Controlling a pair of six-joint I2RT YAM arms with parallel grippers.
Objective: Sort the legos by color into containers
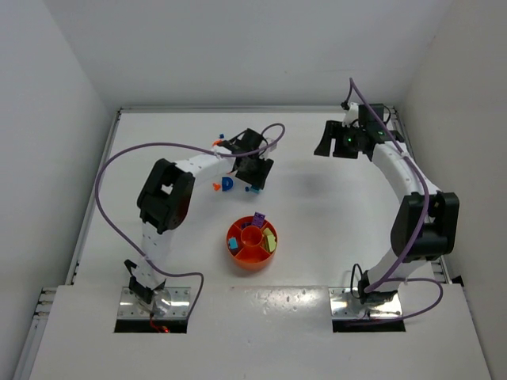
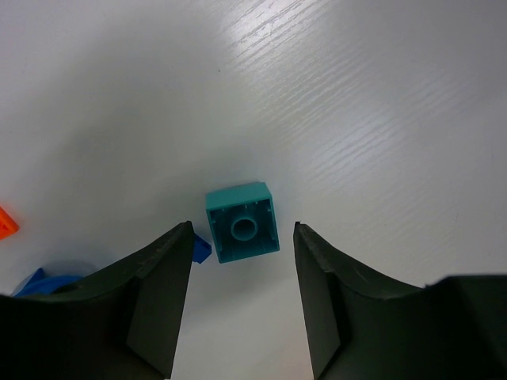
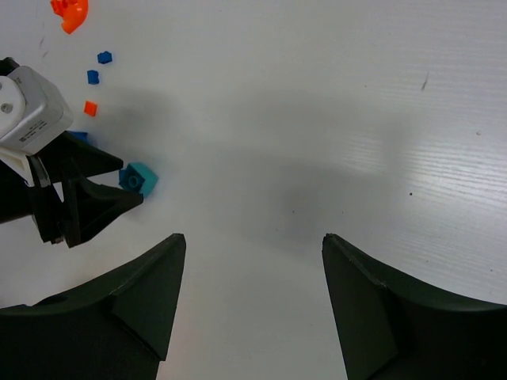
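A teal lego [image 2: 242,222] lies upside down on the white table, level with the tips of my open left gripper [image 2: 243,226], which touches nothing. A small blue lego [image 2: 202,247] lies by the left finger. In the top view the left gripper [image 1: 255,180] hovers over the teal lego [image 1: 252,189], with a blue lego [image 1: 227,184] and an orange lego [image 1: 215,187] beside it. The round orange tray [image 1: 242,258] holds a purple lego [image 1: 258,218], a yellow one [image 1: 271,240] and a blue one [image 1: 234,243]. My right gripper [image 1: 333,149] is open and empty, far right.
More small legos lie behind the left gripper: blue [image 1: 222,135] and orange [image 1: 215,142]. The right wrist view shows its open gripper [image 3: 253,237] over bare table, the teal lego [image 3: 139,177] and loose orange [image 3: 70,14] and blue [image 3: 104,57] pieces. White walls ring the table.
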